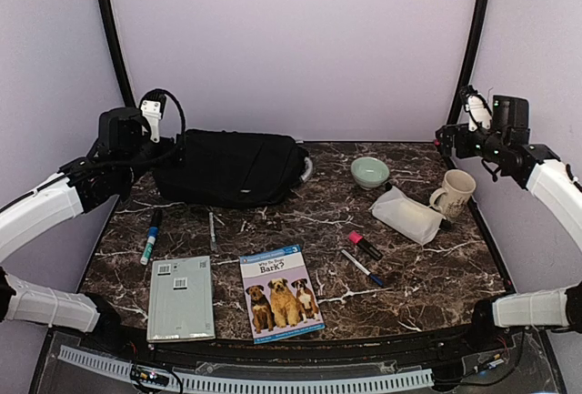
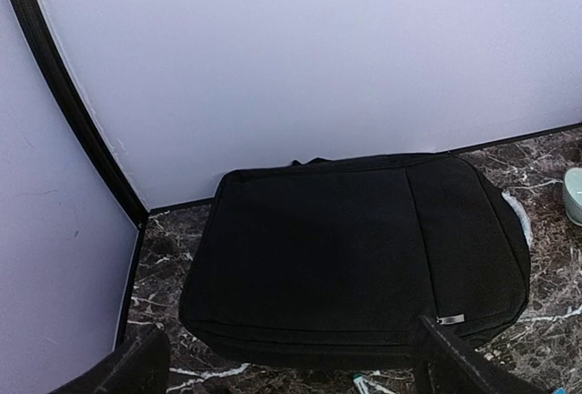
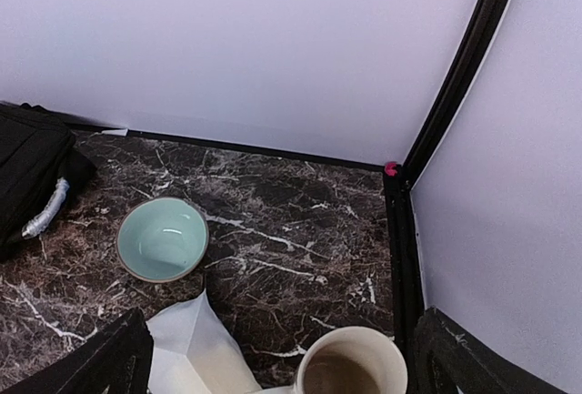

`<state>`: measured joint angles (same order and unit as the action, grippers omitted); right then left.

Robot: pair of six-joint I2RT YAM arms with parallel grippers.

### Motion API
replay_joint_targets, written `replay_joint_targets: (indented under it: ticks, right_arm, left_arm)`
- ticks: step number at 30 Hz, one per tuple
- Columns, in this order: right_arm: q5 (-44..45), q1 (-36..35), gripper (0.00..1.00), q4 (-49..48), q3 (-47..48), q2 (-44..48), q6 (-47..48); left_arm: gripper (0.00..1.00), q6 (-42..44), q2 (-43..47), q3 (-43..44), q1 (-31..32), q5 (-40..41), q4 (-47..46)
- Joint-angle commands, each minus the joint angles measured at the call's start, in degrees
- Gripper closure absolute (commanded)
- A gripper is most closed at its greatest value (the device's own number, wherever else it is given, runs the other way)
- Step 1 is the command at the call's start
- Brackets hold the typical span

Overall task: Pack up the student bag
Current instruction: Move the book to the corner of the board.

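The black student bag (image 1: 232, 166) lies flat at the back left of the marble table, its grey handle (image 1: 306, 170) on the right end. It fills the left wrist view (image 2: 355, 248), and its end shows in the right wrist view (image 3: 27, 166). My left gripper (image 1: 166, 152) is open and empty, raised just left of the bag; its fingers (image 2: 459, 362) frame the bag's near edge. My right gripper (image 1: 445, 139) is open and empty, raised at the back right above the mug (image 1: 453, 192).
In front of the bag lie a teal-capped marker (image 1: 150, 235) and a pen (image 1: 212, 228). A grey notebook (image 1: 180, 296) and a dog book (image 1: 280, 291) lie near the front. A pink marker (image 1: 364, 245), blue pen (image 1: 362, 267), white pouch (image 1: 406, 214) and green bowl (image 1: 370, 172) lie to the right.
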<state>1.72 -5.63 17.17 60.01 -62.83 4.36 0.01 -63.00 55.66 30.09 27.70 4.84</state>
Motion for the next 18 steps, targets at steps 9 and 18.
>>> replay_joint_targets:
  ticks: [9, 18]
  right_arm:
    - [-25.5, 4.2, 0.02, -3.4, -7.6, -3.9, 3.0]
    - [-37.2, 2.5, 0.12, -6.5, -12.7, -9.3, 6.6]
  left_arm:
    - [0.05, -13.4, -1.3, -1.1, -3.3, -19.1, 13.6]
    - [0.10, -22.3, -1.1, -4.5, -2.7, -32.9, 23.3]
